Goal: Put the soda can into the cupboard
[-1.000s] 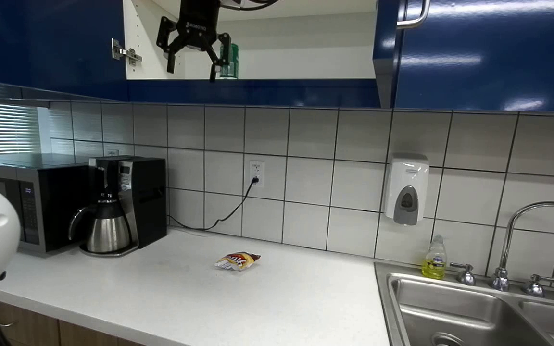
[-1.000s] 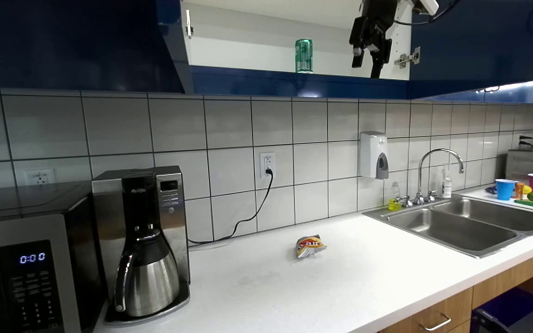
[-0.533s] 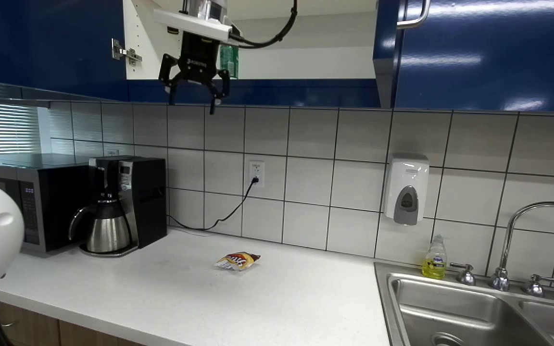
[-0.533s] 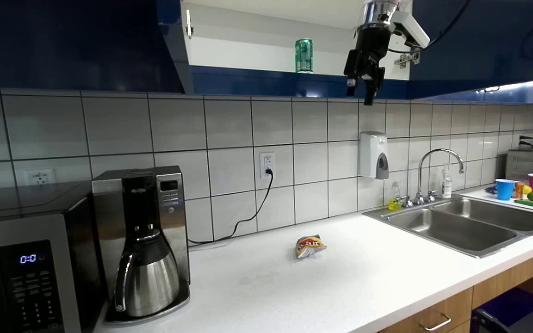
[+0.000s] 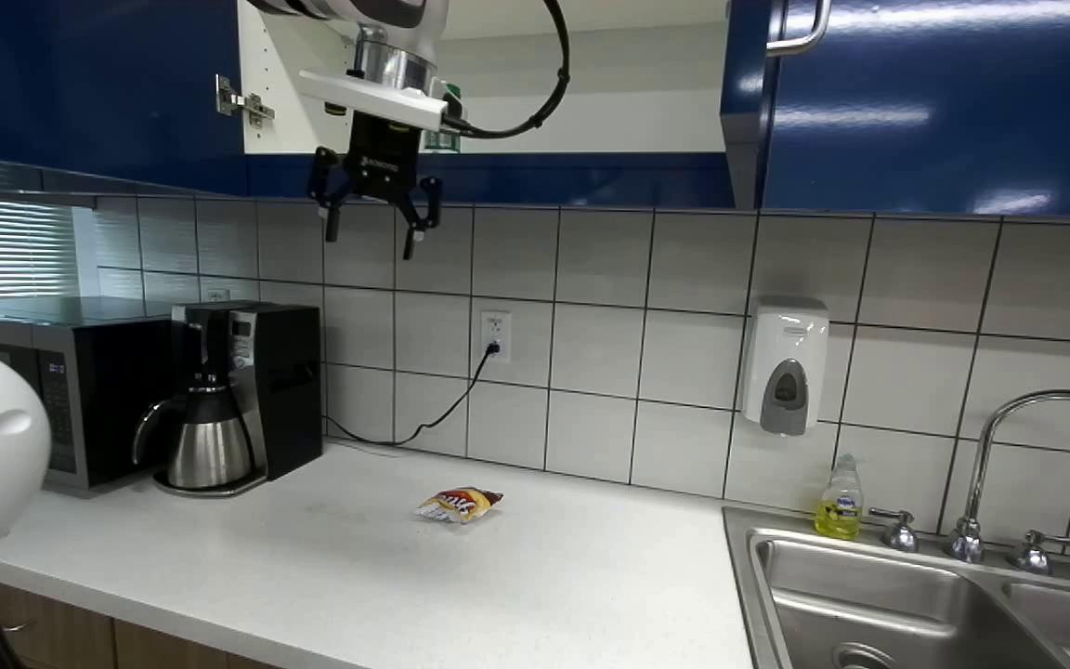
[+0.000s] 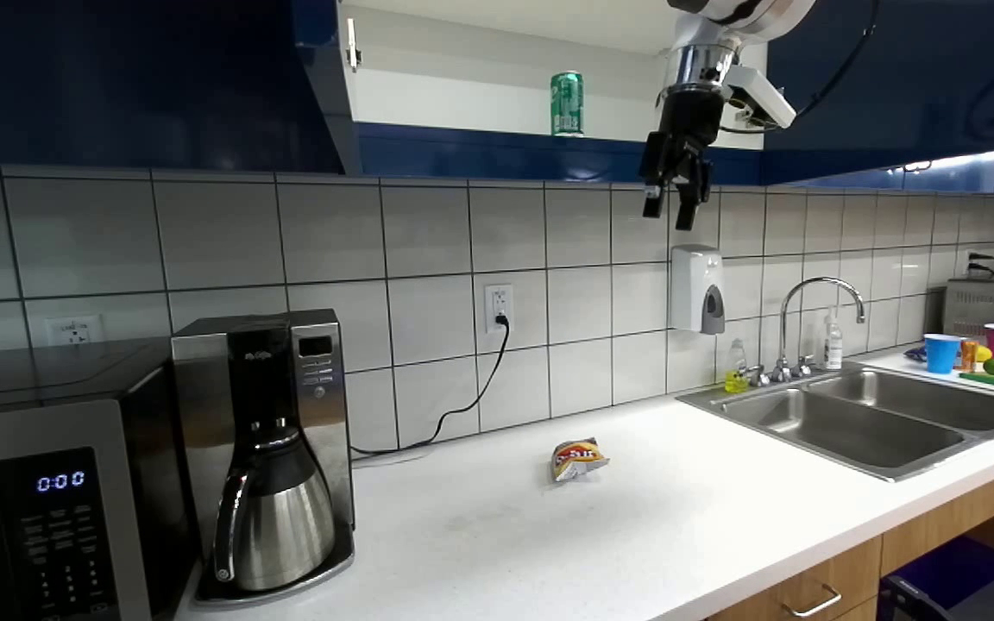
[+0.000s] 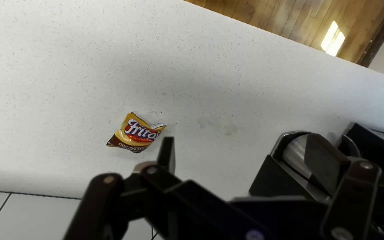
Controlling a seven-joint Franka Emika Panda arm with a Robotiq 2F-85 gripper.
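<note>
The green soda can [image 6: 567, 103] stands upright inside the open cupboard [image 6: 454, 90], on its floor near the front edge. In an exterior view most of the soda can [image 5: 443, 142] is hidden behind my arm, in front of the pale cupboard interior [image 5: 591, 116]. My gripper [image 5: 370, 247] is open and empty, fingers pointing down. It hangs in front of and below the cupboard's lower edge, apart from the can, and also shows in an exterior view [image 6: 669, 219]. In the wrist view my gripper [image 7: 242, 148] has its fingers wide apart; the can is out of view there.
A snack bag [image 5: 461, 504] lies on the white counter [image 5: 535, 595]. A coffee maker [image 6: 260, 448] with a steel pot and a microwave [image 6: 48, 500] stand at one end. A sink [image 6: 859, 423], a soap dispenser [image 6: 696, 289] and an open cupboard door [image 5: 98, 84] are nearby.
My gripper has moved down from in front of the cupboard opening to below its lower edge, with more of the arm coming into view. It stays open. The can has not moved.
</note>
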